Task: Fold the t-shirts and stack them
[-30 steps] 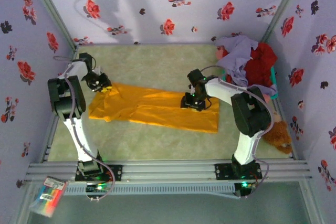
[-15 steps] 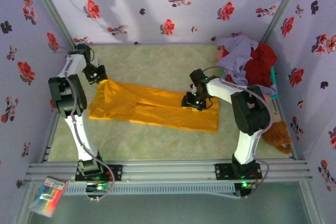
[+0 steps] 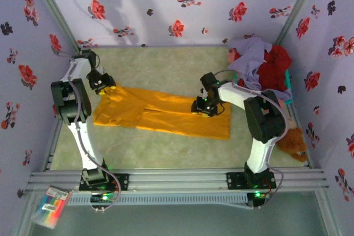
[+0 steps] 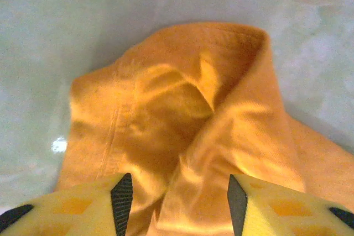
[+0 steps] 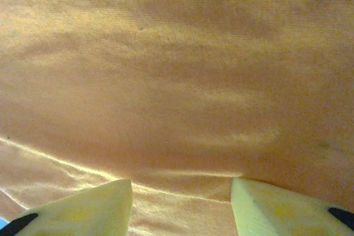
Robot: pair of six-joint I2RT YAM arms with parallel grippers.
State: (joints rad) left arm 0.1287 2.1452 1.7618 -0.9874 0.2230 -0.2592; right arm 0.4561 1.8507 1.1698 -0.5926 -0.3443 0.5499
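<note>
The left gripper [image 3: 103, 83] is part open over a far corner of the orange-yellow t-shirt [image 3: 160, 115]; in its wrist view the cloth is tenting up between the two fingers [image 4: 83, 208] and bunching into a loose hood just ahead of them, so I am judging it not clamped on the shirt. The right gripper [image 3: 203, 105] is sitting on the same shirt near its other end, with cloth running under and between its fingers; whether it is pinching or merely pressing, I cannot tell. The shirt is lying rumpled on the table [image 3: 166, 64] between the two grippers; the lavender t-shirt [image 3: 251, 59] and red t-shirt [image 3: 276, 69] are lying heaped beyond the right gripper.

The risk is sitting at the left fingertips; they are open with the cloth loose beneath and ahead of them, so closing and pulling away from the right gripper could be freeing one layer, or dragging the whole shirt if the right one is not pinning it; the hood could be tucking under and setting a crooked crease.
</note>
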